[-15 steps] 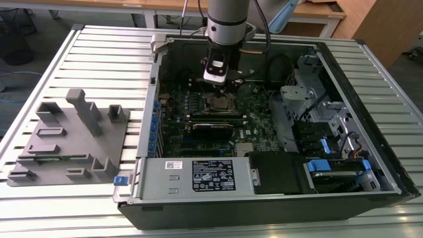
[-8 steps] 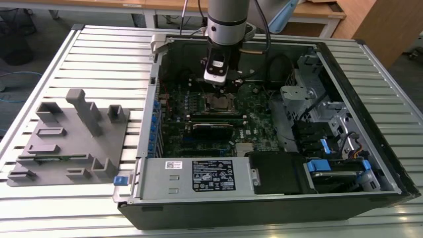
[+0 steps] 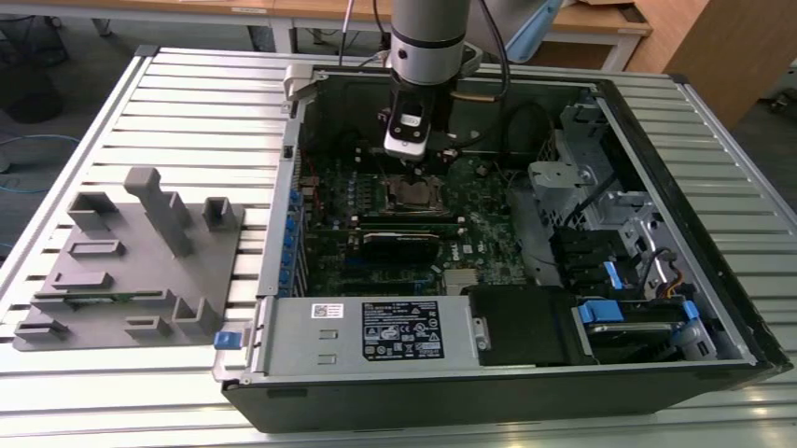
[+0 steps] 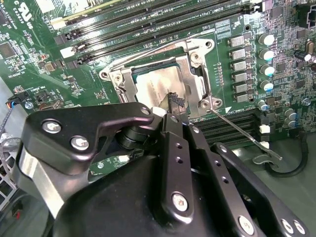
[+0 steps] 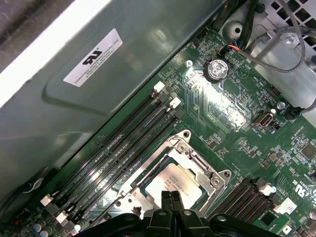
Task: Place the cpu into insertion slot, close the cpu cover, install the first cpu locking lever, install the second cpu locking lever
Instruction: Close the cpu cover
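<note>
- looking down into the open computer case (image 3: 282,280), you have the gripper (image 3: 417,168) hanging straight over the processor socket on the green board (image 3: 492,219), which suits work that pushes down from above.
- its jaws are closed together with nothing between them, seen in both wrist views (image 4: 175,103) (image 5: 172,197); pressed into one narrow point like that, they look set up for nudging a thin part, not for carrying one.
- the cpu (image 4: 153,86) lies flat inside the insertion slot (image 5: 183,139), its pale metal top facing up, so you can judge the placing step as done.
- the cpu cover (image 4: 126,81) lies down around the chip, and the chip's top shows through its window; it looks level, not tilted.
- the closed fingertips sit just at the near edge of the cover in the second wrist view; you cannot tell whether they touch it or hover just above.
- one thin wire lever (image 4: 244,133) sticks out and away from the socket corner, and its hooked end lies free past the memory slots (image 5: 123,133), so it is not latched.
- a second wire lever (image 4: 158,49) runs along the opposite side of the frame; you cannot tell whether it is hooked down.
</note>
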Tool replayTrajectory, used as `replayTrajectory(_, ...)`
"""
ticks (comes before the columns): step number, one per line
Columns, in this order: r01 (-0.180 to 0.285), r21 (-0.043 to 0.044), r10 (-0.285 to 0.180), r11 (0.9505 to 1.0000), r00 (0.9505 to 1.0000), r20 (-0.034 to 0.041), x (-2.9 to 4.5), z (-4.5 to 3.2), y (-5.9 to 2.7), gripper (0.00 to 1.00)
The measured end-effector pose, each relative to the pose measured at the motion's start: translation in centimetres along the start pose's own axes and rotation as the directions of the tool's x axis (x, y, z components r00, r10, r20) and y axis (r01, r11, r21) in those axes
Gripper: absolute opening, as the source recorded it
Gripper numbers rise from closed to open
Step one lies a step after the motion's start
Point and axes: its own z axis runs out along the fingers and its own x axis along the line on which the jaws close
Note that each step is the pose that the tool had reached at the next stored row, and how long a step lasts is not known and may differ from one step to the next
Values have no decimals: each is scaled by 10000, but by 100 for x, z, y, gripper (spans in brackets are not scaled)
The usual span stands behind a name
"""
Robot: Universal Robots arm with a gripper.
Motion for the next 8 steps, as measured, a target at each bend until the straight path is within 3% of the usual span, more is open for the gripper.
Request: replayTrajectory(8, 187, -6, -187, 9998, 9998, -8, 0, 0, 0, 11)
